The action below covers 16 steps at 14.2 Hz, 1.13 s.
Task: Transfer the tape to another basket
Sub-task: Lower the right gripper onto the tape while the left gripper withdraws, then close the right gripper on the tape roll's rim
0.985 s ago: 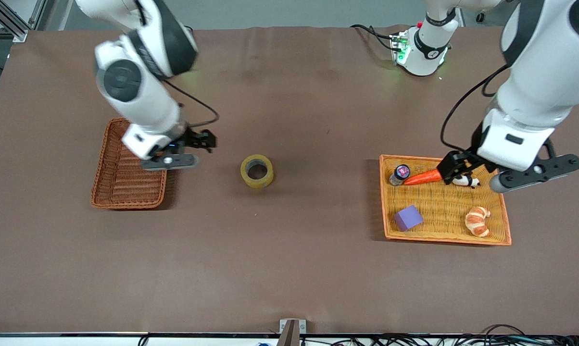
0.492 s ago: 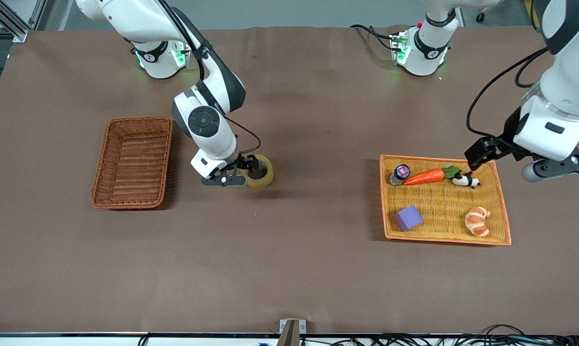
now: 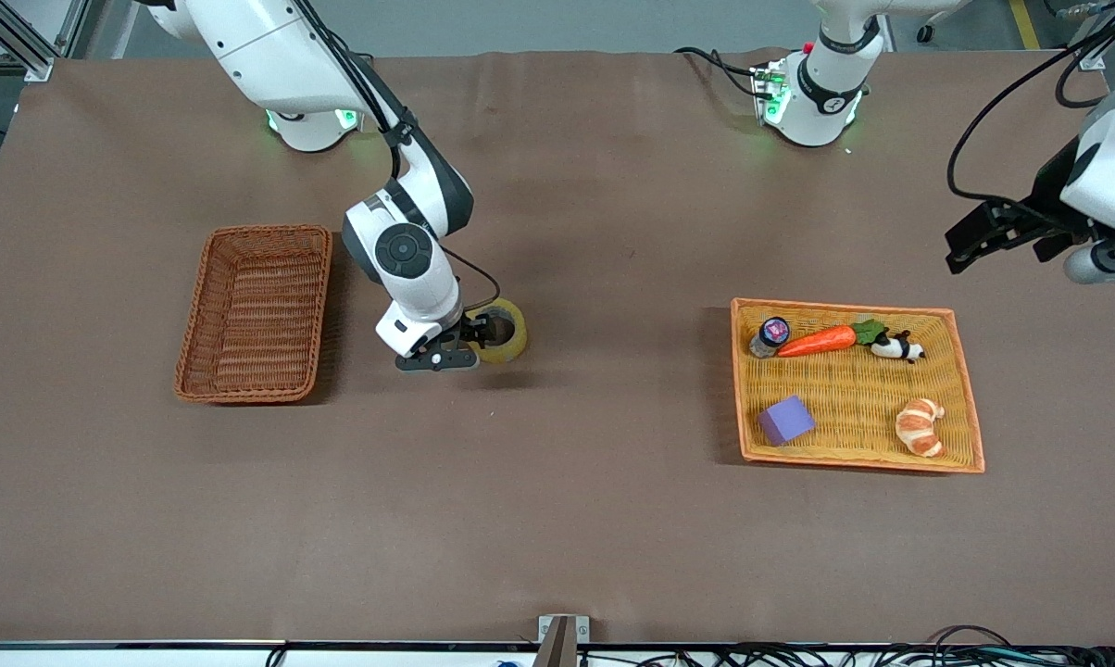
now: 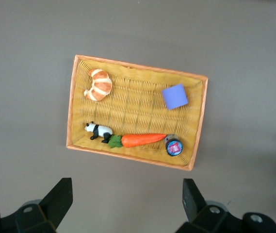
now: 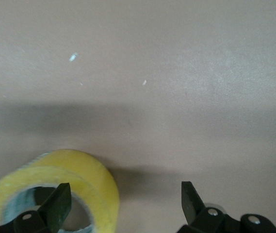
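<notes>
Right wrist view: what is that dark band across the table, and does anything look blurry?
In the right wrist view the dark band looks like a shadow cast on the table, probably the arm's; the tape is sharp, and one of the close-up fingers looks soft. In the front view shadows are faint.

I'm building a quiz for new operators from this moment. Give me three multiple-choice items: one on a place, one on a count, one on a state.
1. Where is the tape?
A. in the basket
B. on the table
C. in the yellow tray

2. How many things lie in the yellow tray?
A. three
B. five
C. seven

3. How is the right pincer?
A. open at the tape
B. shut, raised high
C. open over the basket

Key: 1 B, it lies on brown cloth between both containers; 2 B, five items counted; 3 A, one finger sits in the roll's hole.
</notes>
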### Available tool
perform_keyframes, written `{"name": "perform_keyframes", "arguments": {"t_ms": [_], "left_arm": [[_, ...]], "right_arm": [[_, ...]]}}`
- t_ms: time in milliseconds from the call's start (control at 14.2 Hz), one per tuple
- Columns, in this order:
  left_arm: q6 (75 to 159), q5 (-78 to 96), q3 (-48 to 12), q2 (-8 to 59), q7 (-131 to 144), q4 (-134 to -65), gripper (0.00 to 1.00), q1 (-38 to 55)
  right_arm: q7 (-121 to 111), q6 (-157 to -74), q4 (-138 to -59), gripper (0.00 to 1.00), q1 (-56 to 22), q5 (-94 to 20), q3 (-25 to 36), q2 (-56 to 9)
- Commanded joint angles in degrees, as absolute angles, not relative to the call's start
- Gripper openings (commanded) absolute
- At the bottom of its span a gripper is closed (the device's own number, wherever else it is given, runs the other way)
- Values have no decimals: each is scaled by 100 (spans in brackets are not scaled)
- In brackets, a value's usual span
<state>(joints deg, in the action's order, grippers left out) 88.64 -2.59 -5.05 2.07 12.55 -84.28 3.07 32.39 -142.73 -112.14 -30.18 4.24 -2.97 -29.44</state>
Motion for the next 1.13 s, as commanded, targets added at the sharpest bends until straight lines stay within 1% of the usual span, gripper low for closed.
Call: {"name": "perform_keyframes", "arguments": {"t_ms": [0, 70, 211, 281, 563, 774, 1055], "left_arm": [[8938, -158, -369, -141, 819, -8824, 100, 316], [8938, -158, -360, -132, 800, -8833, 100, 316], [8938, -158, -360, -149, 756, -8842, 100, 343], [8938, -158, -360, -141, 721, -8842, 100, 360], [8956, -141, -360, -132, 721, -8859, 100, 396], [8939, -141, -369, -132, 703, -8859, 100, 404], [8825, -158, -404, -158, 712, -8868, 100, 483]], "right_arm": [[3340, -14440, -11382, 100, -2997, 580, -352, -2891], [3340, -14449, -11364, 99, -3006, 597, -352, -2944], [3340, -14519, -11364, 92, -3023, 755, -351, -2979], [3349, -14520, -11356, 90, -3015, 799, -352, -3023], [3463, -14318, -11329, 92, -3006, 800, -378, -2989], [3542, -13669, -11181, 93, -2997, 800, -483, -2795], [3551, -13684, -11153, 94, -2997, 800, -483, -2812]]}}
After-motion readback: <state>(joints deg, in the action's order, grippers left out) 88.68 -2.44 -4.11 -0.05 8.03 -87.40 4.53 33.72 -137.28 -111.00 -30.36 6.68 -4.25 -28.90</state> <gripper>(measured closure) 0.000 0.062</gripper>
